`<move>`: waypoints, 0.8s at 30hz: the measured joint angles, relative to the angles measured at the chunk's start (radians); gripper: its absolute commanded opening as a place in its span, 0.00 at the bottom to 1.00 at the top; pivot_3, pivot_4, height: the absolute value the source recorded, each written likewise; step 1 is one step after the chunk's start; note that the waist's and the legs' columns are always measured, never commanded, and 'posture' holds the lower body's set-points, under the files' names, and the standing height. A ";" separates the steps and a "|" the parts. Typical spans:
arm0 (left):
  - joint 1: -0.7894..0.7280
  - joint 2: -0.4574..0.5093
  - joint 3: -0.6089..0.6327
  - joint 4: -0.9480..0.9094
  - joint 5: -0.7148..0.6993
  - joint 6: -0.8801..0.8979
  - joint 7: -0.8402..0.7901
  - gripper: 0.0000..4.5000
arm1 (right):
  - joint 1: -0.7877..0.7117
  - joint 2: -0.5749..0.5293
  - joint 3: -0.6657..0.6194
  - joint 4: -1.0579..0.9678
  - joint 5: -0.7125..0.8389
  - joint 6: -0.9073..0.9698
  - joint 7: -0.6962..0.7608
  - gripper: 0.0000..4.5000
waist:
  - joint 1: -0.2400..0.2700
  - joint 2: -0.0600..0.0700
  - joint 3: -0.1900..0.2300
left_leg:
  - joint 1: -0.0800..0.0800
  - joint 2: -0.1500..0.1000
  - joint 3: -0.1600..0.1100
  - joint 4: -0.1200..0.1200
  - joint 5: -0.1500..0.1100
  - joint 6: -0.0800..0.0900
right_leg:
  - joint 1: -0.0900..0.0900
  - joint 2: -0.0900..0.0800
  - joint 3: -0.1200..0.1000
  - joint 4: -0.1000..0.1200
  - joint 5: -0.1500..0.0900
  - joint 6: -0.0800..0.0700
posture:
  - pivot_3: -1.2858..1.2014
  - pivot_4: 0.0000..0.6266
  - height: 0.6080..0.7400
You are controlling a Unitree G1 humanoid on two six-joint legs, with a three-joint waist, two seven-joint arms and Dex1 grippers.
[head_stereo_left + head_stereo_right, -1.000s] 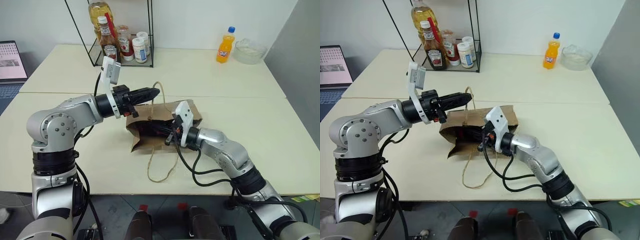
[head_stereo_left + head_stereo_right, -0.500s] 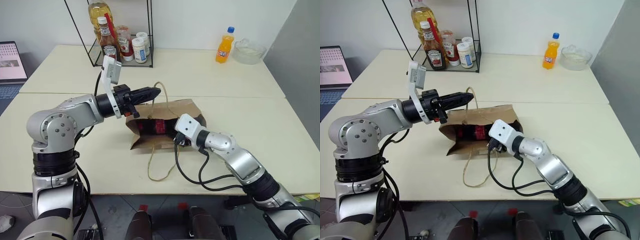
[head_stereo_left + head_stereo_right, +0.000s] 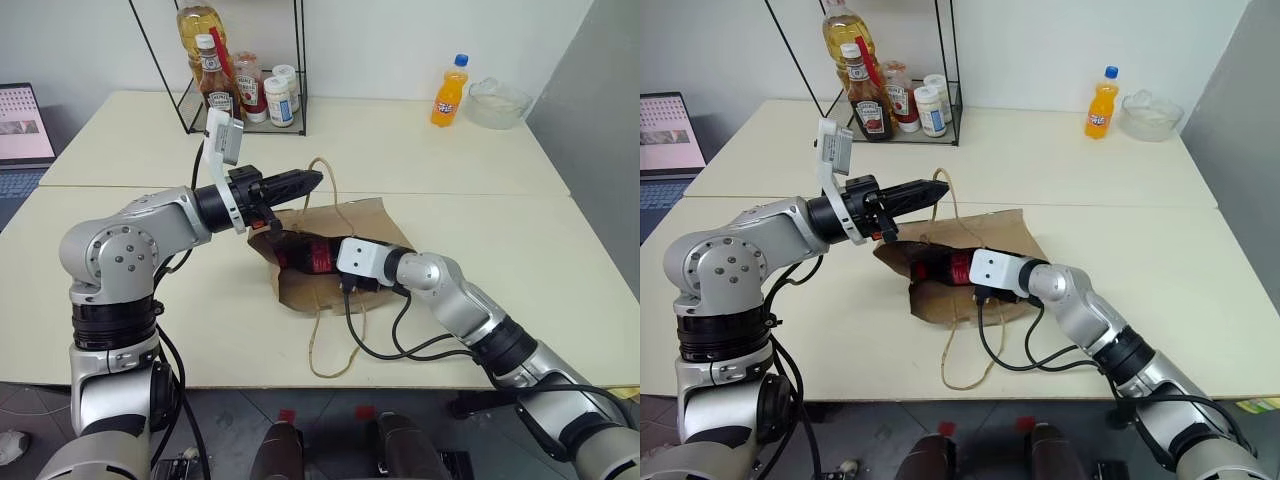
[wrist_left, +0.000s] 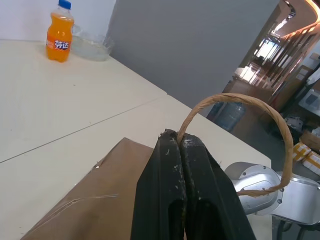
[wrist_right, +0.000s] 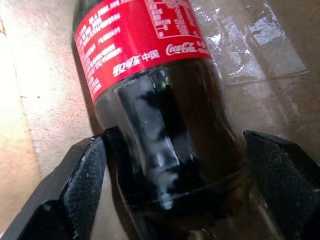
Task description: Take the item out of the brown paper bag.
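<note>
My right claw stands wide, its two black fingers, textured like fine mesh, on either side of the cola bottle's base. One finger touches the clear plastic wall; the other stands just off it. I cannot tell that anything is gripped. The bottle lies on its side inside the brown paper bag: rounded body, dark liquid, glossy red label with white print. From the head cameras its red band shows at the bag's mouth, just beside the white wrist block of my right arm.

My left claw is pinched tight on one thin loop handle, a twisted tan cord that arches out from between the scuffed black fingertips. That claw hangs above the bag's left end.

The bag is matte, creased kraft paper, resting open on the cream table. Its second handle trails toward the table's front edge.

Far corner: an orange soda bottle with a blue cap, near a clear bowl. A black wire rack holds ketchup bottles and jars.
</note>
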 measured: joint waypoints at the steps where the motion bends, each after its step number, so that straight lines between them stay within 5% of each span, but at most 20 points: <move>1: 0.000 0.000 0.000 0.000 0.000 0.000 0.000 0.00 | -0.009 0.007 0.000 0.013 -0.006 -0.001 0.010 0.99 | -0.001 0.000 0.000 | 0.001 0.000 0.000 0.000 0.000 0.001 | 0.001 0.000 0.000 0.000 0.000 0.000 | 0.52 0.24 1.00; 3: 0.000 0.000 0.000 0.000 0.000 -0.001 0.001 0.00 | -0.022 0.016 -0.003 0.040 -0.007 -0.009 0.024 0.99 | -0.003 0.000 0.000 | 0.004 0.000 0.000 -0.001 -0.001 0.002 | 0.003 0.000 0.000 0.000 0.000 0.000 | 0.52 0.24 1.00; 8: 0.003 0.000 0.000 -0.005 0.000 -0.003 0.004 0.00 | -0.036 0.023 -0.012 0.077 -0.022 -0.042 0.047 0.74 | -0.006 0.000 0.000 | 0.006 0.000 0.000 -0.001 -0.001 0.002 | 0.004 0.000 0.001 0.000 0.000 0.000 | 0.52 0.24 1.00; 24: 0.031 -0.020 -0.019 0.013 0.114 -0.085 0.086 0.00 | 0.114 -0.068 -0.131 -0.210 0.036 -0.035 0.167 0.73 | 0.002 0.000 0.000 | 0.004 0.000 0.000 -0.001 -0.001 0.002 | 0.003 0.000 0.000 0.000 0.000 0.000 | 0.52 0.24 1.00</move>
